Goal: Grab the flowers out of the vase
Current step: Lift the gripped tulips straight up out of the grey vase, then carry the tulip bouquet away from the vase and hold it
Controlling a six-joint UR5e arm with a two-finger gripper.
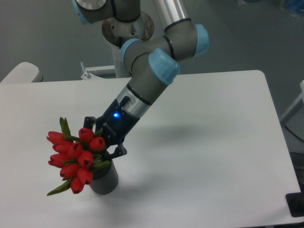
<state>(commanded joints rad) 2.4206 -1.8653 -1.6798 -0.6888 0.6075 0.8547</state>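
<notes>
The flowers (76, 156), several red tulip buds with green leaves, lean out to the left over the dark grey ribbed vase (107, 181) near the table's front left. Their stems still reach down into the vase's mouth. My gripper (102, 150) comes in from the upper right, tilted, and its black fingers are shut on the stems right behind the buds, just above the vase rim. The buds hide the fingertips and the vase's opening.
The white table (204, 142) stretches to the right and back. My arm's base (127, 26) stands behind the far edge. A pale rounded object (20, 72) sits off the table's back left corner, and a dark item (295, 204) at the front right.
</notes>
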